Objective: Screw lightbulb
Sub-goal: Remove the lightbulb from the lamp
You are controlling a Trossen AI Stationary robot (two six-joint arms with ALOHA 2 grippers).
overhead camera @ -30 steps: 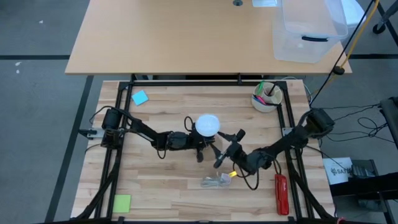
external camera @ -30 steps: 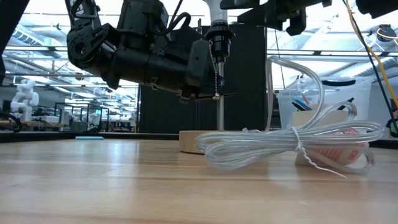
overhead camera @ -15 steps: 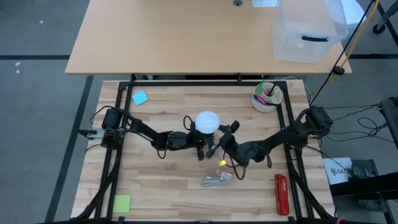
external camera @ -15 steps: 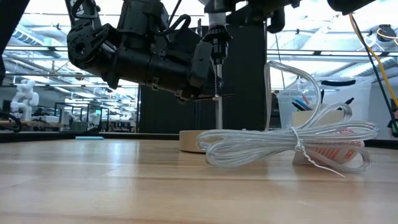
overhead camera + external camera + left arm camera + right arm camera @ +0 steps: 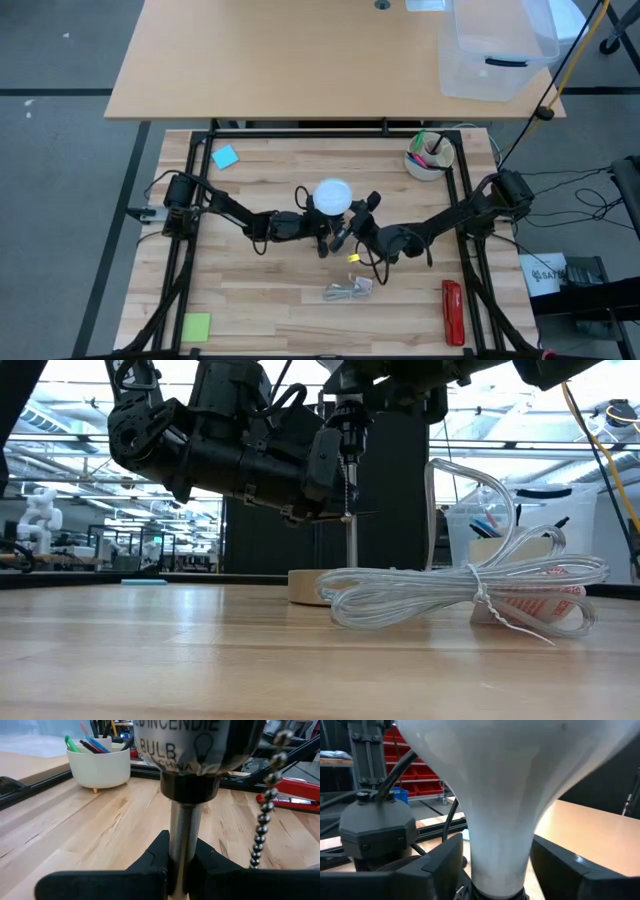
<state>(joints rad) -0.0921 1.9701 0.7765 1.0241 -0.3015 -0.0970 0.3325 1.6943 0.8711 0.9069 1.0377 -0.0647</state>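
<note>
Mid-screwing: left gripper point(image 5: 178, 870) pinched the lamp stem point(image 5: 182, 840); right gripper point(image 5: 492, 865), spread, straddled the lightbulb point(image 5: 332, 196) neck from four o'clock; next, clamp and twist.

Both tools crowd the bulb point(image 5: 333, 196); a cable point(image 5: 348, 290) lies at 6 o'clock; surface point(image 5: 260, 300) at 7 o'clock lies open.

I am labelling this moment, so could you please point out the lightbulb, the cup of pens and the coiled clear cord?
lightbulb point(image 5: 332, 196): high view, top of the white globe.
cup of pens point(image 5: 99, 766): left wrist view, the white side wall.
coiled clear cord point(image 5: 430, 595): low view, middle of the bundle.
</note>
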